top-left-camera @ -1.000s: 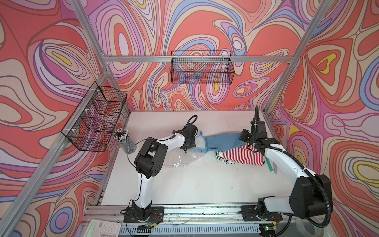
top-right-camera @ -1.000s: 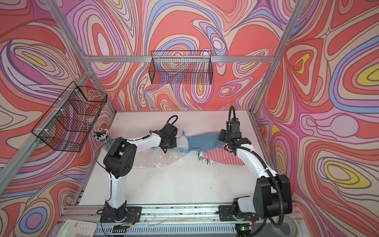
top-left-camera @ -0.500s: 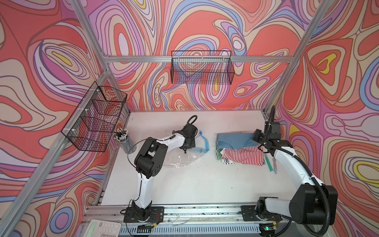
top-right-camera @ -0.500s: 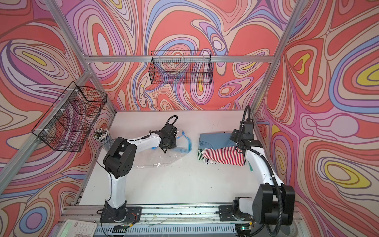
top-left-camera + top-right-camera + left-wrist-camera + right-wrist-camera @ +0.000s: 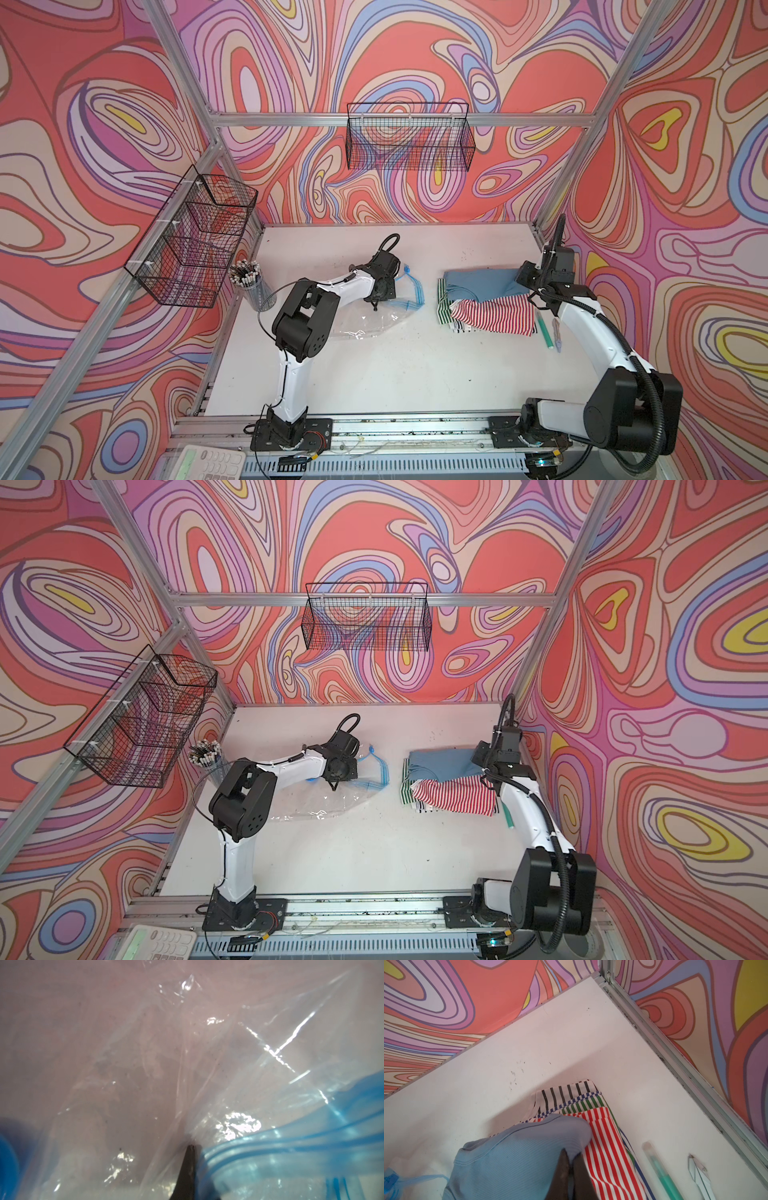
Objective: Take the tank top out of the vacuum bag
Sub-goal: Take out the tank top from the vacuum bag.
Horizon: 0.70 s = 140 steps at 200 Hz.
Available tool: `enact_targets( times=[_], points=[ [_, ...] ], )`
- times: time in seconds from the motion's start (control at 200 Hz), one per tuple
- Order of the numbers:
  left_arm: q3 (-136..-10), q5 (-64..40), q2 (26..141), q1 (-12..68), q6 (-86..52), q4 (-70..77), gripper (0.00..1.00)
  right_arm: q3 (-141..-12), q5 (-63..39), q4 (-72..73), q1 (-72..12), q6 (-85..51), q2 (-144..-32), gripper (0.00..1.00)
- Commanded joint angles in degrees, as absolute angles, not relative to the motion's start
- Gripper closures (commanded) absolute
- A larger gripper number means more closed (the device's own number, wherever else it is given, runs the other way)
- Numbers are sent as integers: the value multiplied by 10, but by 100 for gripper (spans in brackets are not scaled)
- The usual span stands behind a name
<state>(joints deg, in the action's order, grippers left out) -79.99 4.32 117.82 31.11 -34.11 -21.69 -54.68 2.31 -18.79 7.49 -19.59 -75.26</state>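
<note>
We judge the tank top (image 5: 517, 1167) soft, light and limp, well held at the fold our right jaws pinch; left jaws pinch the slippery bag (image 5: 145, 1064).

White table (image 5: 374, 374) is marked w/ dark specks. Clear bag (image 5: 365, 324) w/ blue zip strip is spread centre-left. Striped clothes (image 5: 490, 316) are piled at right, w/ green pen (image 5: 544, 332) & small white cutter (image 5: 557, 334) laid just beside. Cup of pens (image 5: 254, 291) is stood at left edge.
</note>
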Motion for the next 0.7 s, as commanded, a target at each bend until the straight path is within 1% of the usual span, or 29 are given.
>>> enact_targets(
  times=[0.0,0.16,0.32,0.441,0.586,0.696],
  points=[
    [-781,51,1176,306,-334,-251,99,-559,5,-140,80,-197,-770,100],
    [-780,52,1174,306,-333,-251,99,-558,-32,-88,80,-187,-765,100],
    [-780,50,1176,306,-333,-249,99,-555,-38,-62,80,-178,-762,100],
    [-780,49,1176,306,-332,-250,99,-531,-62,-26,80,-175,-756,100],
    [-780,48,1174,306,-332,-251,99,-495,-27,-38,79,-189,-751,100],
    [-783,42,1175,306,-329,-253,99,-460,-31,-41,80,-199,-741,100]
  ],
)
